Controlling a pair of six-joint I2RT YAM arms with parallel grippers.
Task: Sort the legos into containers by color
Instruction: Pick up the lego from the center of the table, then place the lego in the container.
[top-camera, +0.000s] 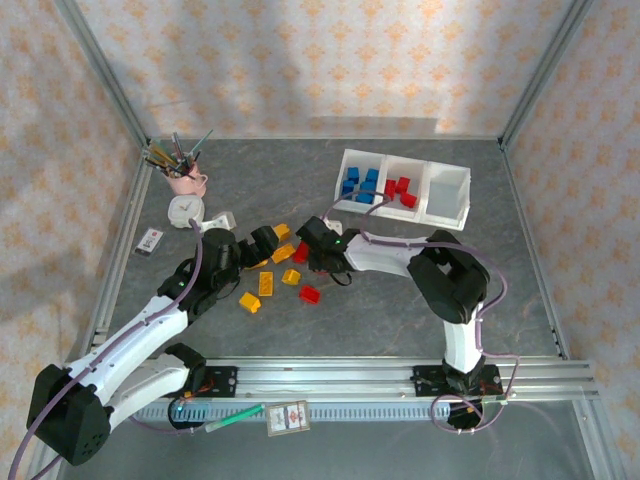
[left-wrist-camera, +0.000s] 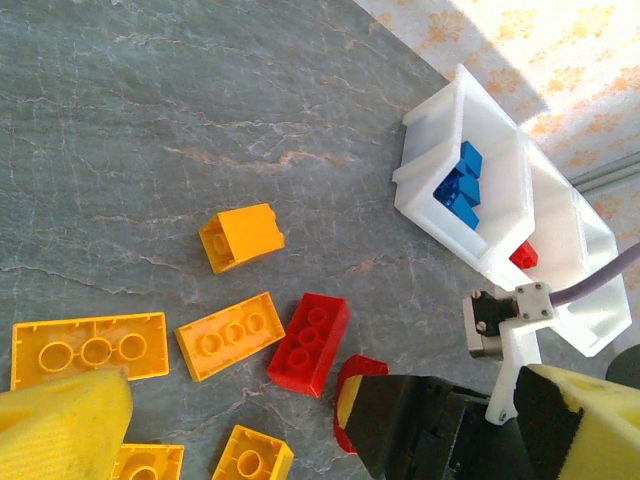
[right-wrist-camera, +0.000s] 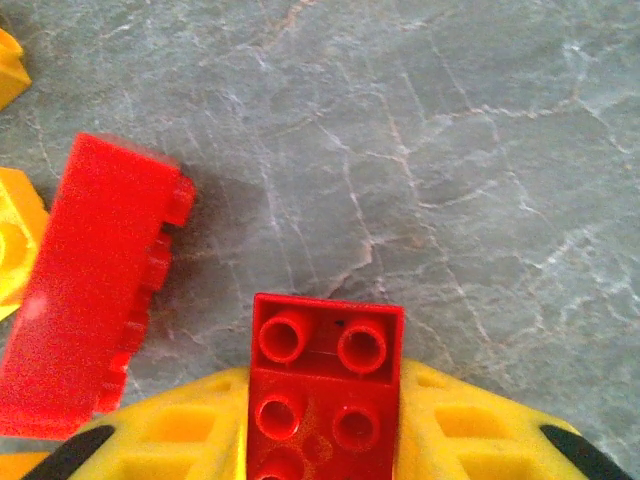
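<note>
Near the far left corner of the worktop (top-camera: 400, 330) stands a pink cup of pens (top-camera: 183, 180), which is no part of the sorting. Toward the middle, a little left of centre, the left gripper (left-wrist-camera: 325, 425) hangs over the loose bricks with its yellow fingers (left-wrist-camera: 60, 420) spread wide, gripping nothing. Below it lie the yellow bricks (top-camera: 265, 283), five by the left wrist view's count, all on the bare worktop. A long red brick (left-wrist-camera: 308, 345) lies on its side among them, studs facing sideways. Just to the right, the right gripper (right-wrist-camera: 325, 440) has its fingers closed on a small red brick (right-wrist-camera: 325, 365), which sits squarely between the yellow pads. I cannot tell whether it rests on the worktop or is raised off it. Farther right, close to the far edge, sits the tray (top-camera: 447, 212). Its left compartment holds blue bricks (top-camera: 360, 185), the middle one holds red bricks (top-camera: 400, 190), and the right compartment (top-camera: 447, 185) has nothing in it. The blue looks finished, since the loose bricks are only yellow and red. The red seems nearly done, with the held brick and at least one more to go. The yellow is not begun, and by my reckoning it makes up the larger part of the work left.
</note>
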